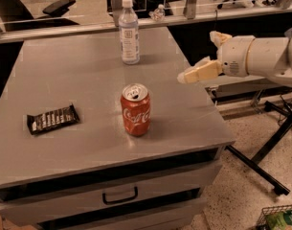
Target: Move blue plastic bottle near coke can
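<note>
- A grey counter with drawers below stands in an office room, with a speckled floor to its right.
- The gripper hangs just above the counter's right edge, on a white arm reaching in from the right. Its cream jaws are spread apart and hold nothing.
- The coke can stands upright near the middle of the counter, left of the gripper and nearer the front.
- The blue plastic bottle stands upright at the back of the counter, white cap on, well apart from the can and behind it.
- A dark candy bar wrapper lies flat towards the left edge, well apart from the can.
- A tiny clear bottle sits on the ledge behind the counter.
- A black office chair shows at the back left.
</note>
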You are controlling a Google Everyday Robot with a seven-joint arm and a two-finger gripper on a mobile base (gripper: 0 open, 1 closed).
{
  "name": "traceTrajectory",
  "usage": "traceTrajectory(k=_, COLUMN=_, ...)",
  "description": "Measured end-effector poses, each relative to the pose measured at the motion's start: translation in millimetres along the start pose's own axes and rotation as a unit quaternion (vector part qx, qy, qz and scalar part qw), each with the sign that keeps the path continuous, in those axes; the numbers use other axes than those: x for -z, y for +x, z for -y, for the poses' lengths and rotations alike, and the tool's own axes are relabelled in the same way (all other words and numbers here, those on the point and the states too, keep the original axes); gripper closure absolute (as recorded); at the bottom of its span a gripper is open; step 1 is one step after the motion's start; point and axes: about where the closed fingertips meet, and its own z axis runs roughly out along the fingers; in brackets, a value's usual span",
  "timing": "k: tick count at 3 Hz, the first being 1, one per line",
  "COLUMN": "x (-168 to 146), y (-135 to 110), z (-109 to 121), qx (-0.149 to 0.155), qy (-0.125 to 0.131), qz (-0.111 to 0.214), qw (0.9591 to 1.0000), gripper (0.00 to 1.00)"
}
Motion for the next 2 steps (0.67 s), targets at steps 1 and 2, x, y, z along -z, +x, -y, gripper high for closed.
traceTrajectory(k=1, x=-37.4, y=3.5, z=14.9, qx=-0.016, qy=0.017, qz=0.030, qw=0.9993, gripper=0.00)
traceTrajectory(k=2, x=-79.9, y=10.3, z=30.3, qx=-0.035, qy=0.031, qz=0.043, qw=0.9980, gripper=0.00)
